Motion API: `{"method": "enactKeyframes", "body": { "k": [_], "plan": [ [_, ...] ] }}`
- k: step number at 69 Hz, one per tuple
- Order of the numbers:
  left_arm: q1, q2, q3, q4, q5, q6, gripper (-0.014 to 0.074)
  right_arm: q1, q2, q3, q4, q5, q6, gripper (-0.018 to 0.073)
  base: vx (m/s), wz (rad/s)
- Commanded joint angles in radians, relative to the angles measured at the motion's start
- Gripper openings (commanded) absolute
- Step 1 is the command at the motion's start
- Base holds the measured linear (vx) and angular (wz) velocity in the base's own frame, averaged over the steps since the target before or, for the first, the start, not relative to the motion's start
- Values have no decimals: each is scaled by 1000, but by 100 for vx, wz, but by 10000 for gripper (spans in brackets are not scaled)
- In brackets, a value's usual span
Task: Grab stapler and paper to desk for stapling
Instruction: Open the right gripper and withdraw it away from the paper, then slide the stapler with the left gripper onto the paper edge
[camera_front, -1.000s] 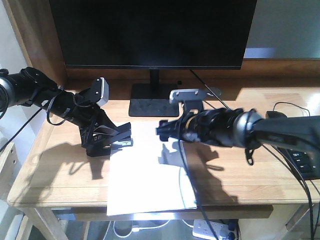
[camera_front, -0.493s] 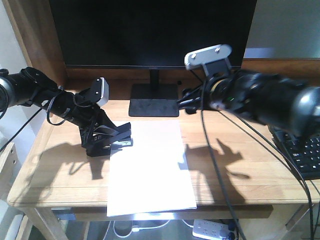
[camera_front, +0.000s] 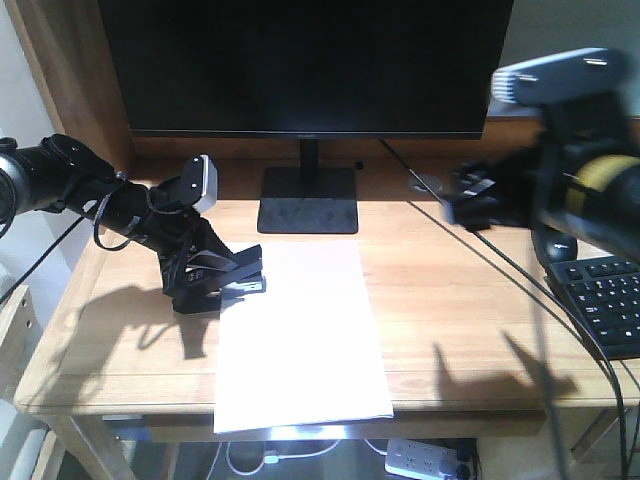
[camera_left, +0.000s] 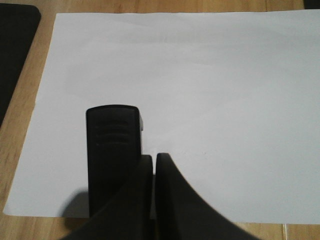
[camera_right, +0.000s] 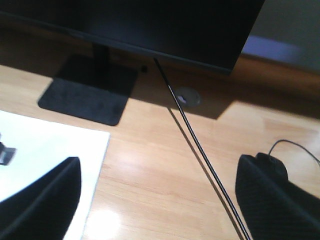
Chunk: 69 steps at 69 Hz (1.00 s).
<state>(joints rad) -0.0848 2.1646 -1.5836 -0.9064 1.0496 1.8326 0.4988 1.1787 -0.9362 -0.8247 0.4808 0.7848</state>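
Far left, the left arm reaches in low over the tabletop (camera_front: 450, 300); its end effector (camera_left: 154, 157) is clenched, the two fingers pressed together with only a hairline between them and nothing in that gap. The stapler (camera_left: 113, 150) sits just beside and partly under one finger, and I can't tell whether they actually touch. It's a plain black block with a ribbed top in the wrist view. The front view adds a bit of silver metal at the end that rests on the sheet's left edge.

The paper (camera_front: 298, 340) is a clean white rectangle lying flat mid-tabletop, long side running toward the front edge, and its near end hangs a little past that edge. The left wrist view shows it filling most of the frame with wood showing around it, and the stapler overlaps one long edge.

Behind it is a big dark monitor (camera_front: 300, 60) on a flat black stand (camera_front: 308, 213), which sits close behind the sheet's far end.

On the right, the right arm is blurred in the front view, up off the tabletop and well apart from the sheet. Its own camera makes it clearer: the end effector (camera_right: 157, 165) is released, fingers spread wide over bare wood; a thin black cable (camera_right: 200, 150) runs between them, and a corner of the sheet shows at left. A keyboard (camera_front: 610, 300) pokes in at the far right edge.
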Motion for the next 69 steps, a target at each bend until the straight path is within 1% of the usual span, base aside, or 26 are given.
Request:
{"method": "enactKeyframes", "body": {
  "k": [1,14,27,43,56,69],
  "plan": [
    [-3,-66,-29,-54,16,-9,-6,-1,-152,62,-30,-91,4,590,0,0],
    [-3,-66,-29,-54,16,-9,-6,-1,-408,218,-30,-151,7,590,0,0],
    [-3,-66,-29,-54,16,-9,-6,-1,-643,376,-28,-167,7,590,0,0],
    [-3,-66,-29,-54,16,-9,-6,-1,-921,533,35,-155,7,590,0,0],
    [-3,-66,-29,-54,16,-9,-6,-1,-1065,596,33,-159,-9,590,0,0],
    [-3,-66,-29,-54,16,-9,-6,-1,-1099,596,33,-156,-9,590,0,0]
  ]
}}
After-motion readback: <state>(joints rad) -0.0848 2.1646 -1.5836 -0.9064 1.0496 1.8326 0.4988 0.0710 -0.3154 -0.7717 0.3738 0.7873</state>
